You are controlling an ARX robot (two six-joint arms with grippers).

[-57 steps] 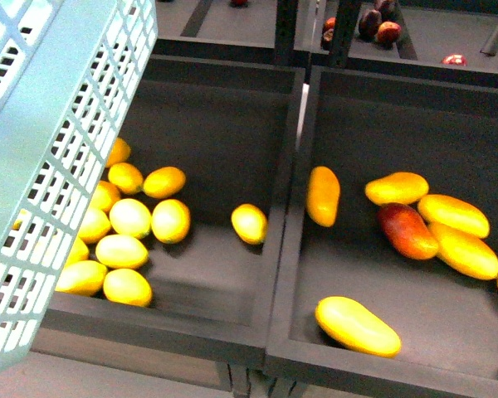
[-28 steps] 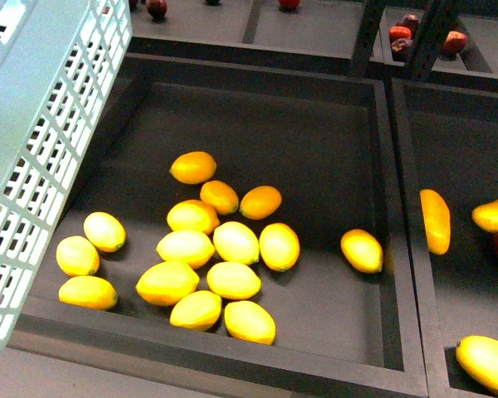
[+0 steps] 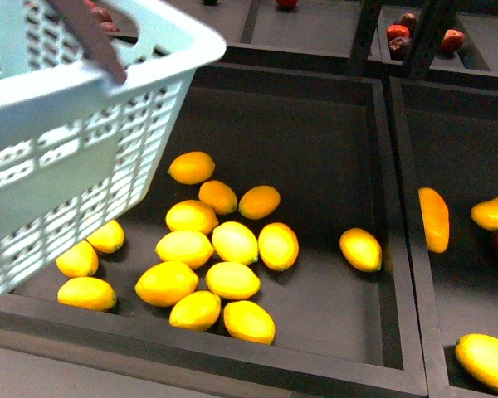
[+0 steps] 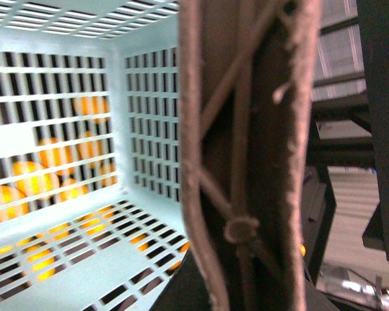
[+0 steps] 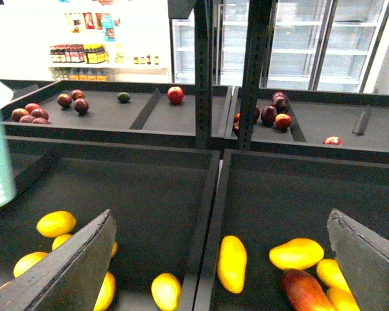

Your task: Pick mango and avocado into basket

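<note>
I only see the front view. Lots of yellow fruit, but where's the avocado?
Observer: The right wrist view shows what looks like the avocado, dark green, in a back tray with dark red fruits.
Operator: Is the basket empty?
Observer: In the left wrist view the floor that shows is bare; yellow shows only through the slots.
Operator: Is the right end effector open?
Observer: Yes, its fingers stand wide apart, holding nothing.

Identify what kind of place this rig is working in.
Probably a grocery store's produce section, or a mock-up of one: dark bins of loose yellow fruit, glass-door fridges and stocked shelves behind, plus a turquoise shopping basket.
</note>
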